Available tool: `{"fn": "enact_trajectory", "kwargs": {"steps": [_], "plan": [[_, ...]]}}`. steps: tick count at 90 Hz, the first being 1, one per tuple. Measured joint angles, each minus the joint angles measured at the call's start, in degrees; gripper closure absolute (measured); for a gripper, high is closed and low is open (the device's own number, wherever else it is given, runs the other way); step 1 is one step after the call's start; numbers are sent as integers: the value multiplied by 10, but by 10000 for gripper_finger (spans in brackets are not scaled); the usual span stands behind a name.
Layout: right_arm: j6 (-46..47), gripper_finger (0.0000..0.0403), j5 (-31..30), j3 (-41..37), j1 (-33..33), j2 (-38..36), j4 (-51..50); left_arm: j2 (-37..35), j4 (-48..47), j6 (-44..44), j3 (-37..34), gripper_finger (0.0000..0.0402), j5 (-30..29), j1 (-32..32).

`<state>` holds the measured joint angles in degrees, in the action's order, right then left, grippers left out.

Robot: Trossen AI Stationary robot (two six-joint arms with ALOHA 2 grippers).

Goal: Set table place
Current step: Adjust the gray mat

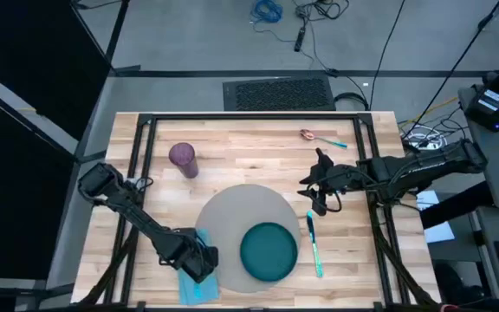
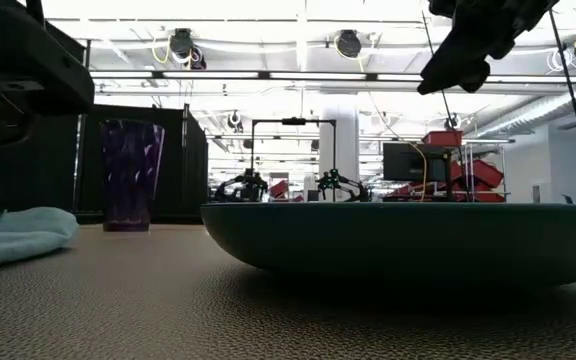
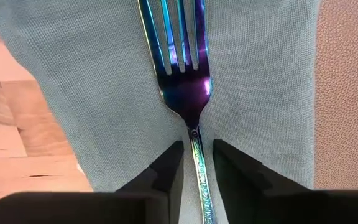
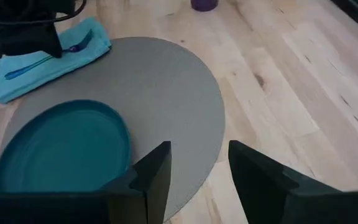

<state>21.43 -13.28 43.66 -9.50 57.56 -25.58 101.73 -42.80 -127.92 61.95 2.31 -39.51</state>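
Item, placemat point(image 1: 232, 212) at bench point(image 1: 249, 139) six o'clock: thin, limp, it lies flat; left pincer point(image 3: 196, 163) straddles fork point(image 3: 182, 68) handle, right pincer point(image 4: 197, 168) agape.

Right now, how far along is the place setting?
Done: the plate sits on the placemat, the napkin lies at the mat's left edge, and a knife lies right of the plate. In hand: the left end effector straddles the fork handle on the napkin. Left: the spoon and purple cup sit farther back; the right end effector hovers open.
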Motion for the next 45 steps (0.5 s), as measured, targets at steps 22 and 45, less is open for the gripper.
{"fn": "enact_trajectory", "kwargs": {"steps": [22, 45], "plan": [[0, 257, 0, 0, 0, 0, 0, -2, 5, 55, 1, 317, 3, 11], [4, 257, 2, 0, 0, 0, 1, -30, -26, 58, 2, 317, 7, 23]]}}
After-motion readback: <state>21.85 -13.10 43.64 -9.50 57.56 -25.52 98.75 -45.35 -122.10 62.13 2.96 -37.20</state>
